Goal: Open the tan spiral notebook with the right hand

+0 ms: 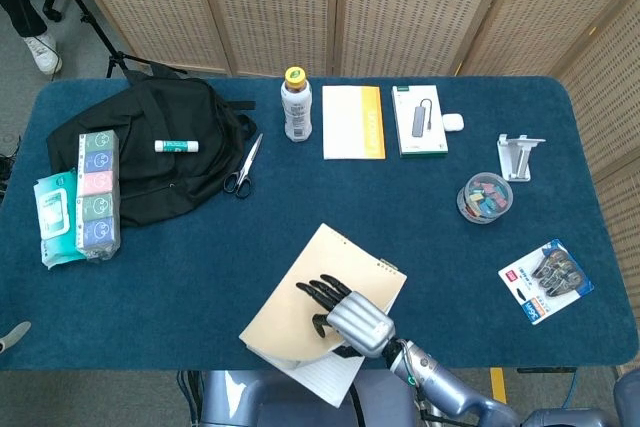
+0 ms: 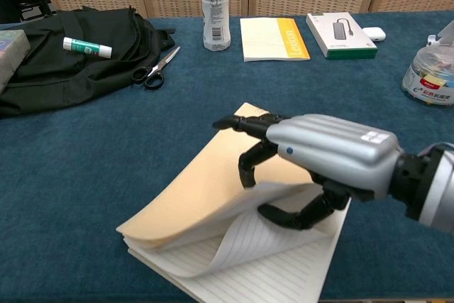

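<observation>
The tan spiral notebook (image 1: 288, 315) lies at an angle near the table's front edge, its spiral at the far end. My right hand (image 1: 352, 319) grips the near right part of its cover, fingers spread on top and thumb underneath. In the chest view the tan cover (image 2: 191, 189) and a sheet or two are bent up off the stack in my right hand (image 2: 326, 152), and a lined page (image 2: 262, 267) shows beneath. The left hand appears in neither view.
A black backpack (image 1: 150, 147) with a glue stick (image 1: 178, 146) lies at the back left, with scissors (image 1: 243, 167) beside it. A bottle (image 1: 296, 105), a yellow-edged booklet (image 1: 353, 121) and a boxed hub (image 1: 419, 119) line the back. A clip tub (image 1: 484, 197) stands at the right.
</observation>
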